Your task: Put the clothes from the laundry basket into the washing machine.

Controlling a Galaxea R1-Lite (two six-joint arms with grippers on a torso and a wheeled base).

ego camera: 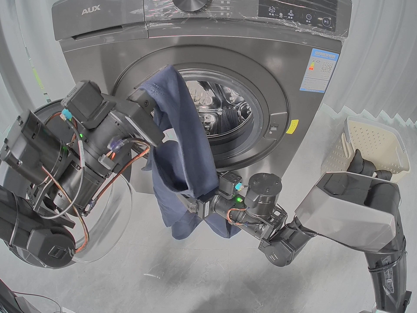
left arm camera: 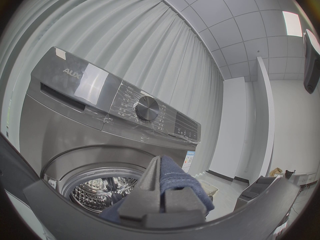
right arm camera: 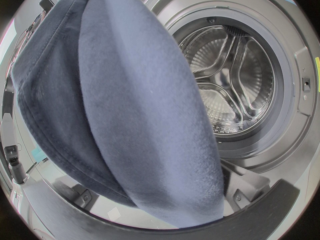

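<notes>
L hand (ego camera: 148, 93): navy garment (ego camera: 182, 153), outside drum (ego camera: 223, 109)

This is looking like a test room or lab staged as a laundry corner: the washing machine (ego camera: 195, 66) is standing on a bare grey floor (ego camera: 195, 270), pale pleated curtains (left arm camera: 133, 44) are hanging around it from 9 to 3 o'clock, clear wrapping film (ego camera: 243, 5) is clinging to its control panel, and a tiled office ceiling (left arm camera: 253, 24) with a flat light panel (left arm camera: 292, 23) is meeting plain white walls (left arm camera: 233, 124).
</notes>
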